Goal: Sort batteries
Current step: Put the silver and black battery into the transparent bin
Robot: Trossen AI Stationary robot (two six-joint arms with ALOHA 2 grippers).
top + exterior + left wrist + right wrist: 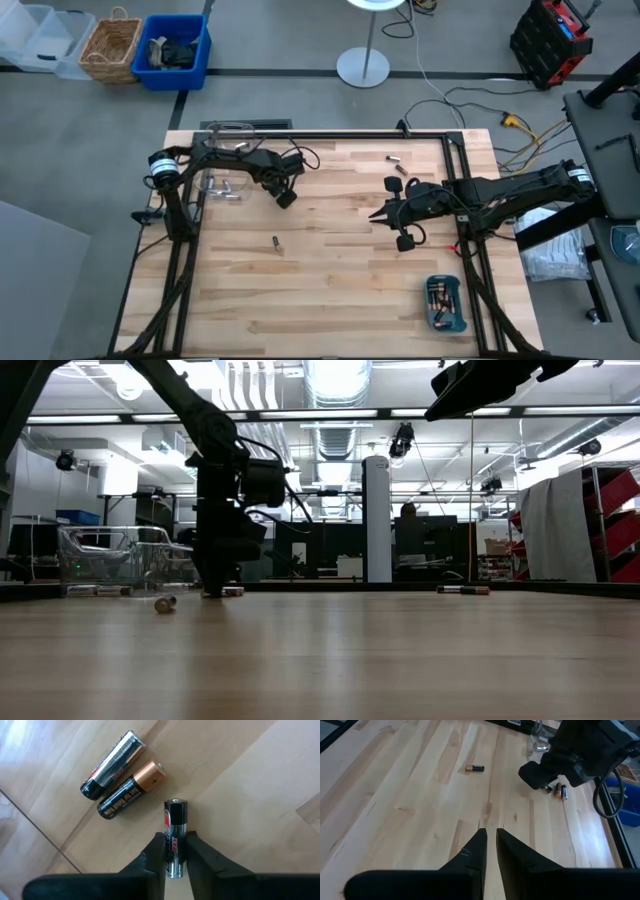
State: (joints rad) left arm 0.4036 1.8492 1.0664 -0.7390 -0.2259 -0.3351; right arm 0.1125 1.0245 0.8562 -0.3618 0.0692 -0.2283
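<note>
On the wooden table [330,270], a silver-black battery [175,837] was clamped by the left gripper [175,851], evidently for sorting into the clear bin at the left. The right gripper [490,845] was held empty, fingers nearly closed, at mid-table.

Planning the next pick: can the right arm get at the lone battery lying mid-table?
Probably yes. The right hand hangs empty, nearly closed, over bare wood, and nothing lies between it and the lone battery; the left hand works elsewhere.
</note>
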